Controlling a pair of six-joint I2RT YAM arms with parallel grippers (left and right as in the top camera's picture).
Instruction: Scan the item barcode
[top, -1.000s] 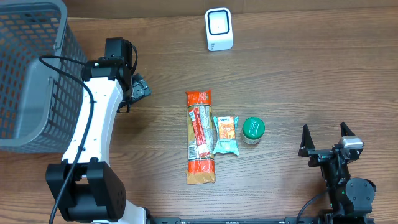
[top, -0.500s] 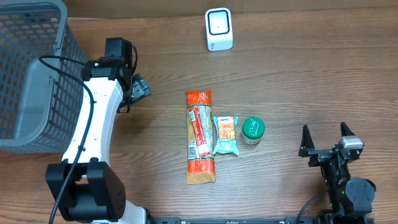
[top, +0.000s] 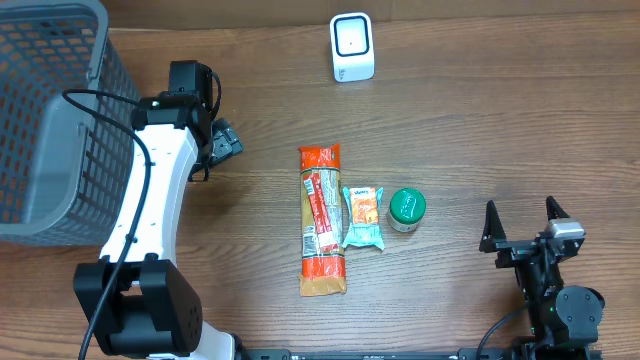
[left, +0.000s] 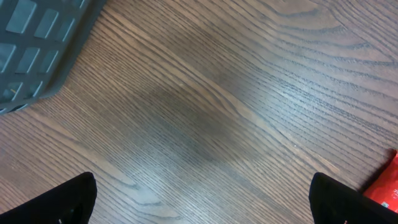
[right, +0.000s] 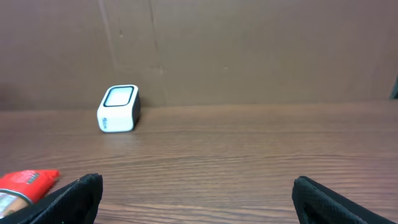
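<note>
From above, you see the long packet (top: 322, 221), small pouch (top: 363, 216) and green jar (top: 407, 209) lying mid-bench (top: 480, 120); the left claw (top: 224, 141) is partly hidden by its arm. Left wrist: claw wide apart, empty, packet cut off. Right wrist: right claw (right: 208, 199) wide apart, empty, scanner (right: 118, 109) ahead.
</note>
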